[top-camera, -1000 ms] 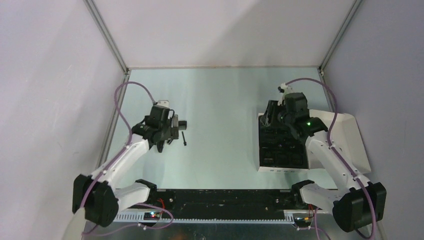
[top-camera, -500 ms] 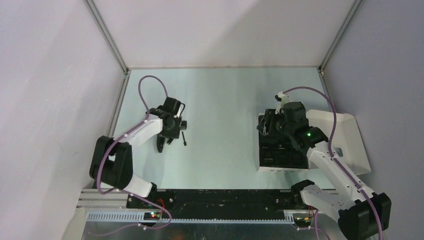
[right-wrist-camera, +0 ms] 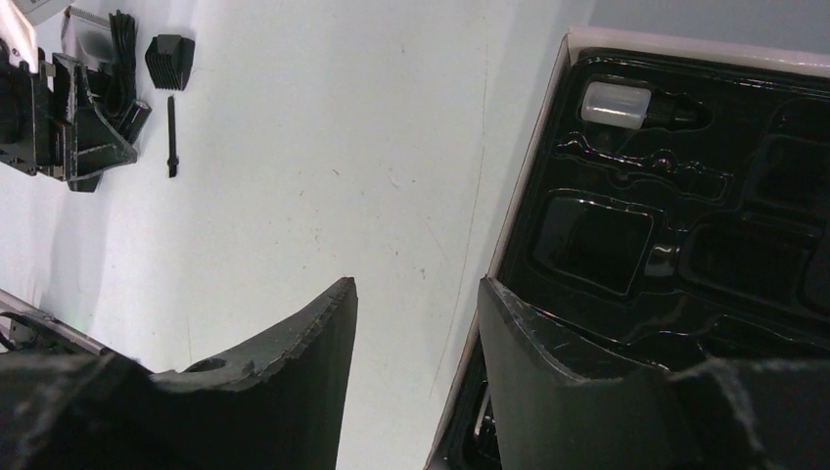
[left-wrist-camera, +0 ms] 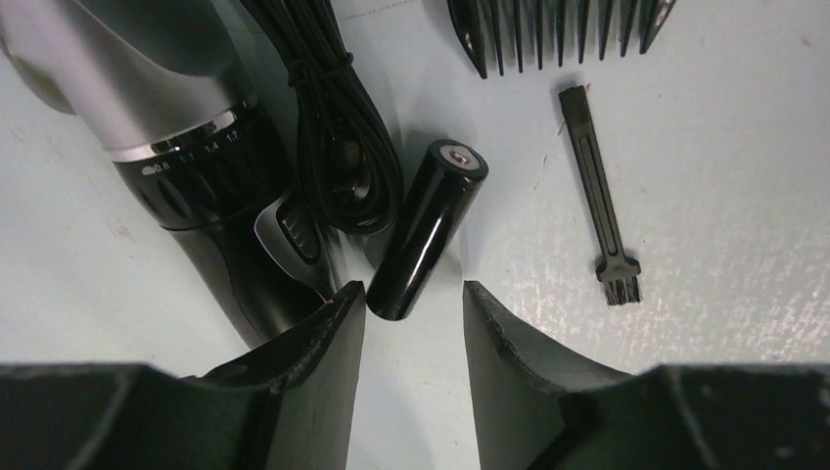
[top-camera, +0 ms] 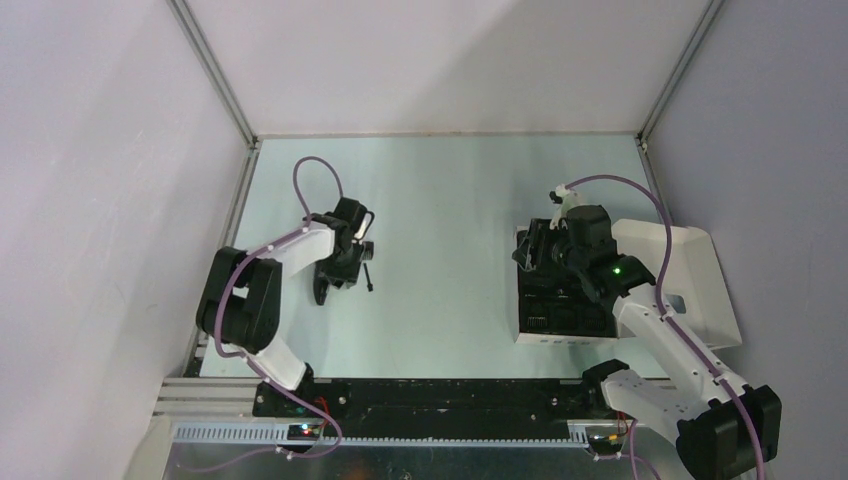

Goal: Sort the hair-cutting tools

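The hair-cutting tools lie together at the left of the table. In the left wrist view I see the clipper body (left-wrist-camera: 186, 147) with its silvery collar, a coiled black cable (left-wrist-camera: 338, 127), a glossy black cylinder (left-wrist-camera: 431, 225), a thin brush (left-wrist-camera: 599, 201) and a toothed comb attachment (left-wrist-camera: 558, 29). My left gripper (left-wrist-camera: 411, 286) is low over them and open. The cylinder's near end sits at the mouth of the jaws, against the left fingertip and apart from the right one. From above, the left gripper (top-camera: 350, 262) hides most of the tools; the brush (top-camera: 369, 277) shows beside it. My right gripper (right-wrist-camera: 416, 284) is open and empty above the box's left edge.
The flat white box (top-camera: 520, 335) with its black moulded insert (right-wrist-camera: 685, 215) stands at the right, its lid (top-camera: 690, 280) open to the right. A small clear bottle (right-wrist-camera: 617, 103) lies in a far recess. Metal rails border the table.
The left gripper's jaws have narrowed from wide apart, and the left arm has swung and lowered onto the tool cluster. The right gripper has shifted slightly toward the near side of the box.
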### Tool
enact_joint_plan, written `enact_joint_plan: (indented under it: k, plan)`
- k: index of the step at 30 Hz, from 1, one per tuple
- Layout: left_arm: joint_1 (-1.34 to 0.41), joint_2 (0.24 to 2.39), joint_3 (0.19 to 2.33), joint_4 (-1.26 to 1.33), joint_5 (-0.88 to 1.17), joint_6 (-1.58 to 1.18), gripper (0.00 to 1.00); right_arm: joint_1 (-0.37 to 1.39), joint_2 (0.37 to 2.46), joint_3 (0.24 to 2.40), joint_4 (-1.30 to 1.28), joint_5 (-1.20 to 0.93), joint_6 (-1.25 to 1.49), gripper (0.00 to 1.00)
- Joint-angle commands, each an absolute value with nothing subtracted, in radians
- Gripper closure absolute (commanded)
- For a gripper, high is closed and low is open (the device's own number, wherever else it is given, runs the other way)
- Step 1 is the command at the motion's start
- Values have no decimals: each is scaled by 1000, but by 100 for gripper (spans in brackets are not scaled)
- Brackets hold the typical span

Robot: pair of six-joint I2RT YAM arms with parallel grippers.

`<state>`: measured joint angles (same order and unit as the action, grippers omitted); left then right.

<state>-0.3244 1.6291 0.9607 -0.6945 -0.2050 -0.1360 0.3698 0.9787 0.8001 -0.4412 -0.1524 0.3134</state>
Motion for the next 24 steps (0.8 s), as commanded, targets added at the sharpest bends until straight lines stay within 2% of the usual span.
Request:
enact_joint_plan:
  k: [1, 10, 17, 24]
  plan:
    - [-316, 1657, 1007, -697, -181, -110, 53, 367, 974, 796, -403, -172, 313, 46]
    - [-315, 1689, 1011, -707, -146, -104, 57, 367, 983, 795, -393, -182, 314, 46]
    - [-325, 1664, 993, -723, -104, -98, 75, 367, 977, 795, -381, -192, 321, 46]
    - [-359, 1524, 952, -704, -61, -91, 90, 367, 971, 795, -356, -236, 339, 46]
